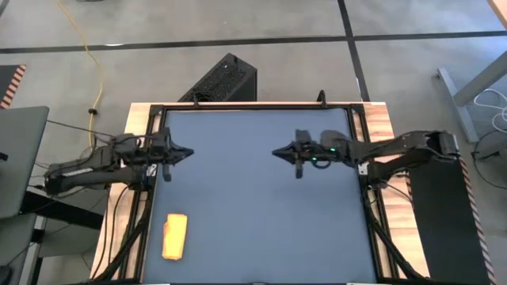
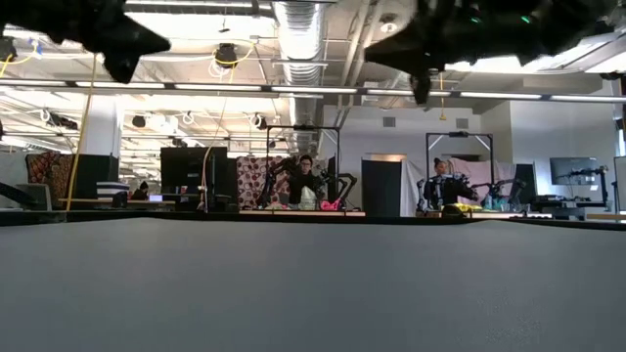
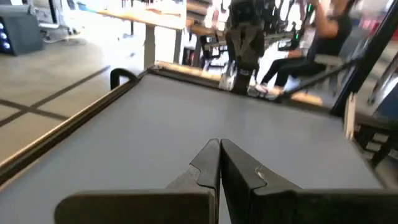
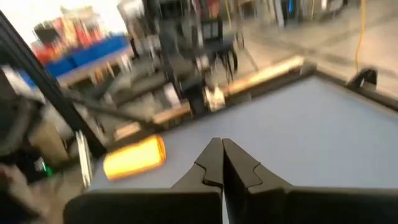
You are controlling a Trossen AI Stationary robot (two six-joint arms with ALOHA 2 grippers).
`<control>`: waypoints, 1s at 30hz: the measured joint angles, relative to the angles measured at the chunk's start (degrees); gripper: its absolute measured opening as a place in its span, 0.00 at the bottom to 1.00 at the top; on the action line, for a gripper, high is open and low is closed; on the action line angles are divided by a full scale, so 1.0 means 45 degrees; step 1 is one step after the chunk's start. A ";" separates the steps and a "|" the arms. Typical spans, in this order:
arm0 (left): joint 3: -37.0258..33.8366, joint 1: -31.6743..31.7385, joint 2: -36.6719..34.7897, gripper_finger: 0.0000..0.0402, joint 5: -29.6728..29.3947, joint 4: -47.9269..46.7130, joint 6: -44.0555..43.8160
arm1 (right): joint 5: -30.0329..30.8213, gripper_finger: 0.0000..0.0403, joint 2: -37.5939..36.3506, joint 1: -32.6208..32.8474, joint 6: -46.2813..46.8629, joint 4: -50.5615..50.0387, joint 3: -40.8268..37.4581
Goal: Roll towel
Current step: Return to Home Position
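Note:
The yellow-orange towel [image 1: 174, 236] lies as a small roll on the dark table mat near the near left corner; it also shows in the right wrist view [image 4: 134, 157]. My left gripper [image 1: 188, 153] hovers over the mat's left side, shut and empty, well beyond the towel toward the far edge. My right gripper [image 1: 275, 152] hovers over the mat's middle right, shut and empty, its tips facing the left gripper. In the wrist views the left fingertips [image 3: 219, 144] and right fingertips [image 4: 221, 144] are closed together.
The dark mat [image 1: 261, 198] fills a black frame on a wooden table [image 1: 380, 119]. A black box [image 1: 222, 79] stands on the floor beyond the far edge. People sit at benches in the room behind [image 2: 305, 181].

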 joint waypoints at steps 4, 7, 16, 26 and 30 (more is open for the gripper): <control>-0.1473 0.0118 -0.2104 0.00 0.0028 0.0244 -0.0568 | -0.0005 0.04 -0.0870 -0.0362 0.0503 0.2991 -0.2259; -0.2392 0.0115 -0.3767 0.00 -0.0213 0.0326 -0.0962 | 0.0276 0.04 -0.1243 -0.0424 0.0737 0.4015 -0.3436; -0.4057 0.0118 -0.3772 0.00 0.0059 0.1313 -0.1907 | 0.0233 0.04 -0.1703 -0.1243 0.1191 0.4714 -0.5339; -0.5691 0.0118 -0.3808 0.00 -0.0110 0.3525 -0.2577 | -0.1600 0.04 -0.1698 -0.3052 0.1330 0.6166 -0.6818; -0.5691 0.0118 -0.3773 0.00 0.0004 0.3806 -0.1988 | -0.1954 0.04 -0.1698 -0.3514 0.0422 0.6203 -0.7269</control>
